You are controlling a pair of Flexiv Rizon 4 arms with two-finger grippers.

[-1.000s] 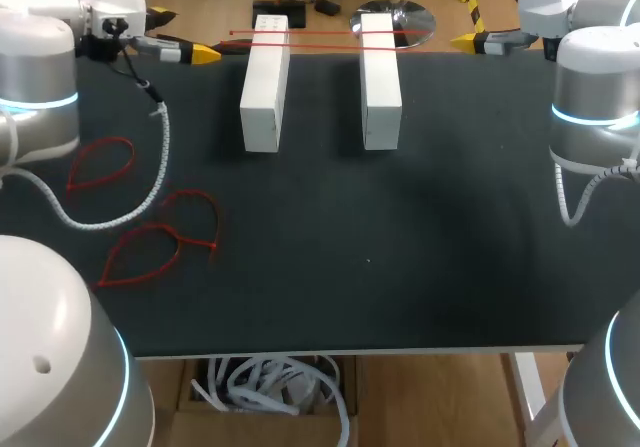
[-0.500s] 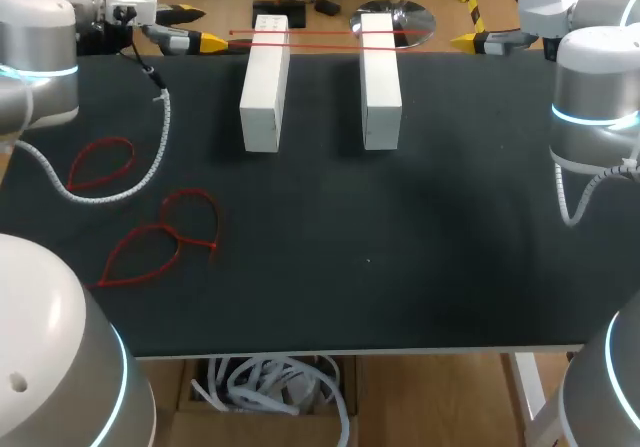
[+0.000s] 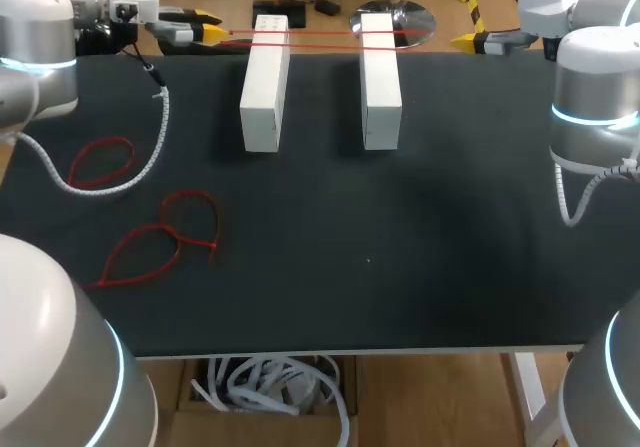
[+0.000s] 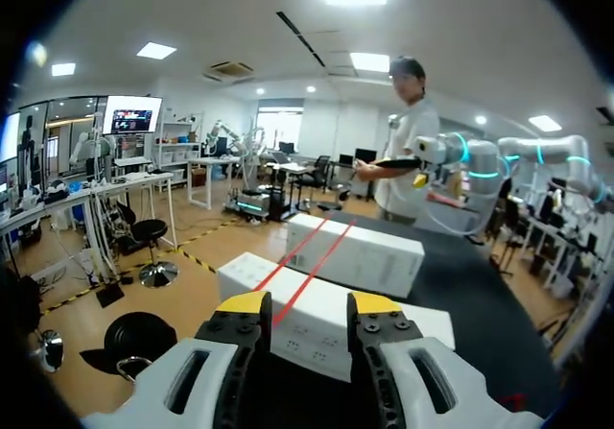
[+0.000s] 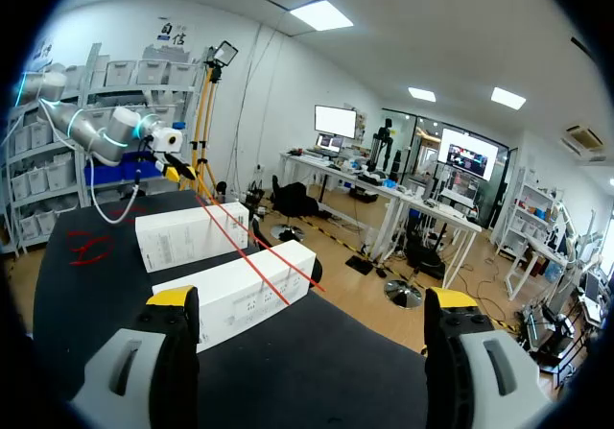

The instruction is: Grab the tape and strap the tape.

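Observation:
Two thin red tapes (image 3: 320, 33) lie side by side across the tops of two white blocks (image 3: 265, 82) (image 3: 380, 79) at the far edge of the table. My left gripper (image 3: 212, 32) is at the tapes' left ends. In its wrist view the left gripper (image 4: 307, 306) has its fingers partly closed in, with the tape (image 4: 312, 256) running out ahead from the gap and not pinched from both sides. My right gripper (image 3: 462, 40) hovers near the tapes' right ends. In its wrist view the right gripper (image 5: 312, 299) stands wide open, the tape (image 5: 240, 251) stretching ahead over the blocks.
Three red tape loops (image 3: 100, 162) (image 3: 190, 207) (image 3: 140, 252) lie on the black table's left part. My left arm's white coiled cable (image 3: 150, 157) hangs over that area. The blocks stand parallel with a gap between them.
My left gripper has moved toward the far edge, up to the tapes' left ends, and its fingers have closed in from wide open. The right arm has kept still.

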